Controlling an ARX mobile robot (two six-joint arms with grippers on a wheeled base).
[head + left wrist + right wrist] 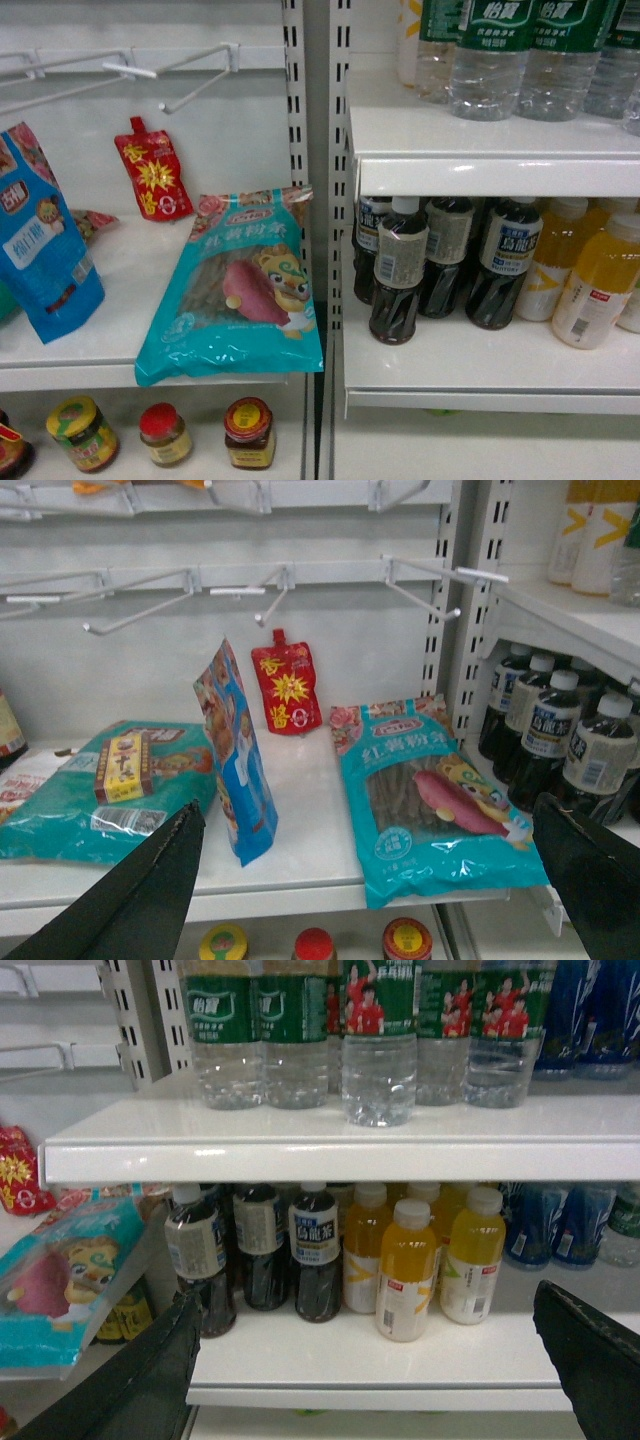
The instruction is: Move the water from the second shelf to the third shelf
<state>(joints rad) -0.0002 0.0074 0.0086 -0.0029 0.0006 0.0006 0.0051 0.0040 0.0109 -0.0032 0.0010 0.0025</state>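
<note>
Several clear ribbed water bottles with green labels showing people in red shirts stand in a row on the upper white shelf; the head view shows them at the top right. My right gripper is open and empty, level with the lower shelf and in front of it, well below the water. My left gripper is also open and empty, facing the left bay with the snack packets. Neither gripper shows in the head view.
Dark tea bottles and yellow drink bottles fill the lower right shelf, blue bottles behind. In the left bay lie a teal packet, a blue bag and a red pouch. Jars stand below; wire hooks jut out above.
</note>
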